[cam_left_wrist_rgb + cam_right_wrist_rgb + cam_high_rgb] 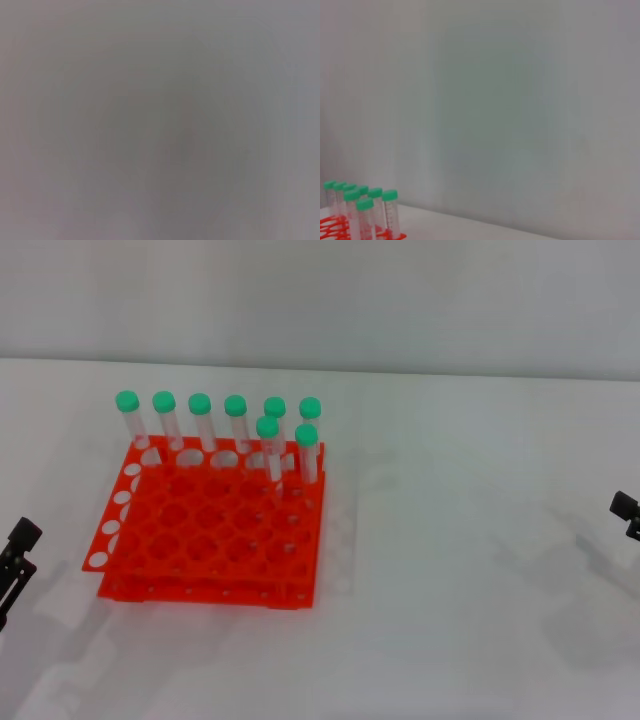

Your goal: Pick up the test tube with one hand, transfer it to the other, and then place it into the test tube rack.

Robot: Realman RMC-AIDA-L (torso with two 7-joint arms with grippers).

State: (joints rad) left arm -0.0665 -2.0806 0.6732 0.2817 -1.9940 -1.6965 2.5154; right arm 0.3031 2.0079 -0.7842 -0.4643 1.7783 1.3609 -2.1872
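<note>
The orange-red test tube rack [215, 540] stands on the white table, left of centre. Several green-capped clear test tubes [236, 422] stand upright in its far rows; two of them [268, 447] stand one row nearer. I see no tube lying loose on the table. My left gripper [16, 558] is low at the left edge of the head view, left of the rack and apart from it. My right gripper [626, 514] is at the right edge, far from the rack. Neither holds a tube. The right wrist view shows the tubes [366, 212] and a bit of the rack [331, 226].
The white table [460, 570] runs back to a pale wall [400, 300]. The left wrist view shows only a flat grey surface.
</note>
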